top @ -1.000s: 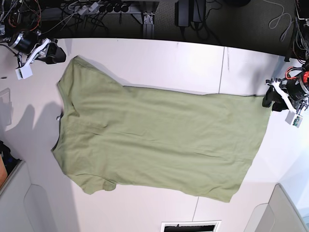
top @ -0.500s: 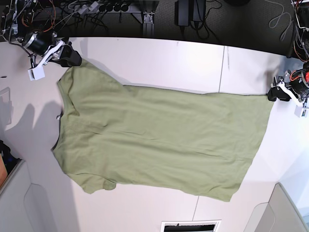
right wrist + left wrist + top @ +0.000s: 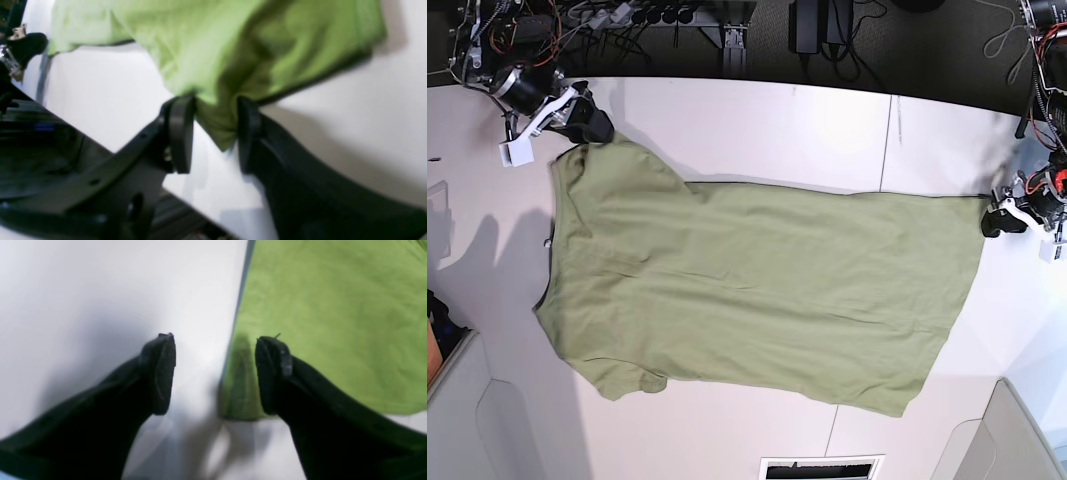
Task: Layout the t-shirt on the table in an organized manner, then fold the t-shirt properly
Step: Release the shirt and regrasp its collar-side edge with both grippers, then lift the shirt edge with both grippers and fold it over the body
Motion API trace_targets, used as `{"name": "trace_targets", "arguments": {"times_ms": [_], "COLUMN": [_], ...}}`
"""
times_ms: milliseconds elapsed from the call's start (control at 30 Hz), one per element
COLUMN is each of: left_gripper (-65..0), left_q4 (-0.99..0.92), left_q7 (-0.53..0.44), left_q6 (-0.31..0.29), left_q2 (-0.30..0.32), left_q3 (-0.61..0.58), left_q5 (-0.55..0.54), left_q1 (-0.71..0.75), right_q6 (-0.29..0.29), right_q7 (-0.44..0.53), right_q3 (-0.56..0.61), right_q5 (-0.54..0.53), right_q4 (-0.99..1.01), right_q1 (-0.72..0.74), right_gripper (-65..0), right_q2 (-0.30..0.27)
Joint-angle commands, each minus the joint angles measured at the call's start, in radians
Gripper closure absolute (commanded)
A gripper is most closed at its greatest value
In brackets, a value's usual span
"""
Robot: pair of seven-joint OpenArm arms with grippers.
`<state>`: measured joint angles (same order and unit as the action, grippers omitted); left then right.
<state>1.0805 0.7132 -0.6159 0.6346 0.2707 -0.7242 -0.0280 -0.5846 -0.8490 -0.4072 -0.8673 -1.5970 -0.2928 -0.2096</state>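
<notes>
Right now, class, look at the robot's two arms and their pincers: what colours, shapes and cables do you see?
Both pincers, the left pincer and the right pincer, have two matte black fingers, broad at the base and ending in flat, rounded pads. From above, each arm end shows white brackets on black parts, with red and black cables behind. A small white tag hangs near the right pincer.

1. The left gripper [image 3: 215, 373] hangs low with its two dark fingers [image 3: 160, 373] spread wide apart, nothing between them.
2. In the base view the left gripper [image 3: 999, 222] sits at the right side.
3. The right gripper [image 3: 213, 133] has its jaws part open around a fold of the t-shirt [image 3: 217, 50].
4. The right gripper [image 3: 587, 125] sits far left, angled inward.
</notes>
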Motion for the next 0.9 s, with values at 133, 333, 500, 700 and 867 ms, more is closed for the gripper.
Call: {"name": "trace_targets", "arguments": {"times_ms": [133,333,500,700,867], "left_gripper": [-40.6,-15.2,0.0,0.0,0.0], "left_q4": [0.007,0.007,0.008,0.08,0.261], "left_q7": [0.039,0.039,0.039,0.075,0.114], "left_q6": [-0.017,-0.017,-0.017,-0.064,-0.082], "left_q2": [0.014,0.014,0.014,0.052,0.105], "left_q3": [-0.079,-0.141,-0.149,-0.147,-0.146], "left_q5": [0.008,0.04,0.048,-0.019,-0.103], "left_q1": [0.0,0.001,-0.002,0.047,0.18], "right_q6": [-0.003,-0.003,-0.003,-0.003,-0.004], "right_q7": [0.023,0.034,0.037,-0.003,-0.012], "right_q3": [-0.003,-0.003,-0.003,-0.013,-0.034], "right_q5": [0.007,0.008,0.019,0.002,-0.036], "right_q4": [-0.013,-0.013,-0.013,-0.017,-0.05], "right_q1": [0.024,0.043,0.047,0.042,-0.006], "right_gripper": [-22.5,-2.3,0.0,0.0,0.0], "right_q2": [0.0,0.002,0.003,-0.01,-0.052]}}
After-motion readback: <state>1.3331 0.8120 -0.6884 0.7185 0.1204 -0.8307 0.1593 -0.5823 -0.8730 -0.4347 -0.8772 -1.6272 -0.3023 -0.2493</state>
